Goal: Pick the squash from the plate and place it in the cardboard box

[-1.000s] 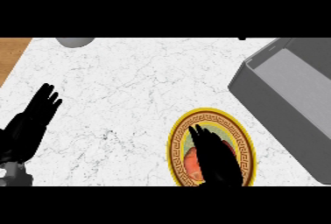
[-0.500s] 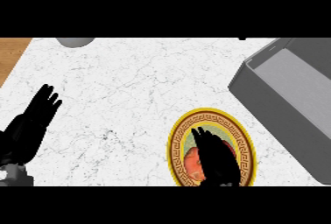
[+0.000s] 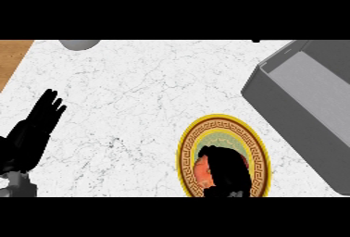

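Right hand closing on the squash at the plate, box waiting at two o'clock.

On the marble counter (image 3: 137, 92), the grey box (image 3: 301, 115) sits beside the gold-rimmed plate (image 3: 254, 152); the left hand (image 3: 37, 127) rests released at nine o'clock; the right hand (image 3: 226, 169) curls over the orange squash (image 3: 203, 170), which, mostly hidden, could roll aside if grasped off-centre.

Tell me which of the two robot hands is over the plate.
The right robot hand: its fingers curl over the orange squash on the gold-rimmed plate. The left robot hand rests open on the counter's left side.
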`<act>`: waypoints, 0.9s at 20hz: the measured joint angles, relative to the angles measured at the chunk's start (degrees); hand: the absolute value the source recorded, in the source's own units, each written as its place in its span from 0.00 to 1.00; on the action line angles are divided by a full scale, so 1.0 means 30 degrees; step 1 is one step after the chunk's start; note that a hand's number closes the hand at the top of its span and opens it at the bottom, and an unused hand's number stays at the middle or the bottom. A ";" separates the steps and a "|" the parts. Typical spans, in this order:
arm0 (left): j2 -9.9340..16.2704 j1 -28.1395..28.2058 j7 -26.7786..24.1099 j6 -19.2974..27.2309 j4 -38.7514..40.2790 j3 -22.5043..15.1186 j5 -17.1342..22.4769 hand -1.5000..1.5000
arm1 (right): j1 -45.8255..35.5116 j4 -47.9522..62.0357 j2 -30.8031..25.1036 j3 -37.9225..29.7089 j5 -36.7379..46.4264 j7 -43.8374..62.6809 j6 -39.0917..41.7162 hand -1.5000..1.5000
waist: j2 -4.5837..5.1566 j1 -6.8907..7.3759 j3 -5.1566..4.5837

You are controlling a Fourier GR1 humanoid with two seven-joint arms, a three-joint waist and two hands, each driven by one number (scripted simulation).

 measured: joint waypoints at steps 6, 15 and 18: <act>0.0060 0.0121 0.0193 -0.0422 -0.0190 0.0308 0.0075 0.50 | -0.0562 0.1061 0.0121 -0.0083 0.0917 -0.1565 -0.1087 1.00 | -0.0044 0.0007 -0.0026; -0.0133 0.0186 0.0872 -0.0325 -0.0992 0.0367 -0.0114 0.50 | -0.2274 0.2267 -0.0503 -0.2081 0.0743 -0.3429 -0.0482 1.00 | -0.0005 0.0058 -0.0005; -0.0195 0.0056 0.0641 -0.0483 -0.0692 0.0358 -0.0085 0.50 | -0.4693 0.4365 -0.1483 -0.4113 0.0056 -0.4999 0.0033 1.00 | 0.0047 0.0149 -0.0001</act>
